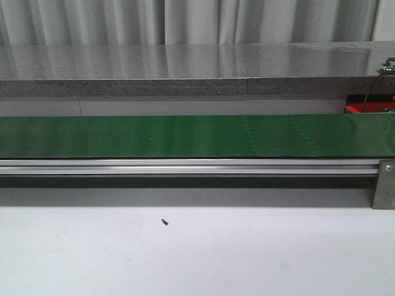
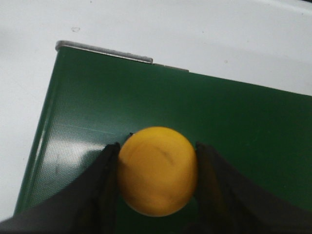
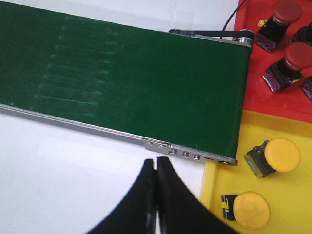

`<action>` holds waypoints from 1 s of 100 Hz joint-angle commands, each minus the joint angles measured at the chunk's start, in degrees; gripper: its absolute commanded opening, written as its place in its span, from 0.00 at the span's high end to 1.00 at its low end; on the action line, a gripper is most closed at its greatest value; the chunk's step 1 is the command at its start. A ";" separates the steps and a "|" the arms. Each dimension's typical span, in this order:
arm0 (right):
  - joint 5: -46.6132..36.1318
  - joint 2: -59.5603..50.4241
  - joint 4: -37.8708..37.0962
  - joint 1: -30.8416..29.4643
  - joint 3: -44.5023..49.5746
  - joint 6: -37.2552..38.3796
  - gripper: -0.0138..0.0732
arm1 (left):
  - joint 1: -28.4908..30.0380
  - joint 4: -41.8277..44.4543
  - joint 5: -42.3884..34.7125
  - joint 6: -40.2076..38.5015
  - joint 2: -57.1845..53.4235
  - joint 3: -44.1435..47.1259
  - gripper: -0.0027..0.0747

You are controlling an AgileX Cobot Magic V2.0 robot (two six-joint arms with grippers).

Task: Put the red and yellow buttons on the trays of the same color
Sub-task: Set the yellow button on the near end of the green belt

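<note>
In the left wrist view a round yellow button [image 2: 157, 170] sits between my two dark fingers, which press on both its sides; the left gripper [image 2: 157, 148] is shut on it above the green belt [image 2: 229, 122], near the belt's end. My right gripper [image 3: 156, 162] is shut and empty over the white table, beside the belt's other end. Close to it lies the yellow tray [image 3: 287, 187] with two yellow buttons [image 3: 282, 154] [image 3: 250, 209]. Beyond that, the red tray [image 3: 258, 73] holds red buttons [image 3: 286, 10] [image 3: 297, 55]. Neither gripper shows in the front view.
The long green conveyor belt [image 1: 185, 135] crosses the front view on an aluminium rail [image 1: 185, 166]. A corner of the red tray [image 1: 361, 108] shows at its right end. A small black speck [image 1: 164, 221] lies on the white table.
</note>
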 commanded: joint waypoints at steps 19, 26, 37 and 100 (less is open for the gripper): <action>-3.31 -1.03 0.01 0.00 -1.57 -0.10 0.91 | -0.35 -1.65 -3.56 0.20 -3.05 -0.15 0.93; -3.31 -1.03 0.01 0.00 -1.57 -0.10 0.91 | -0.35 -1.65 -3.19 0.24 -3.05 -0.15 0.83; -3.31 -1.03 0.01 0.00 -1.57 -0.10 0.91 | -0.35 -1.65 -2.17 0.33 -3.05 -0.15 0.62; -3.31 -1.03 0.01 0.00 -1.57 -0.10 0.91 | 0.10 -3.73 -1.84 0.33 -10.70 -5.68 0.30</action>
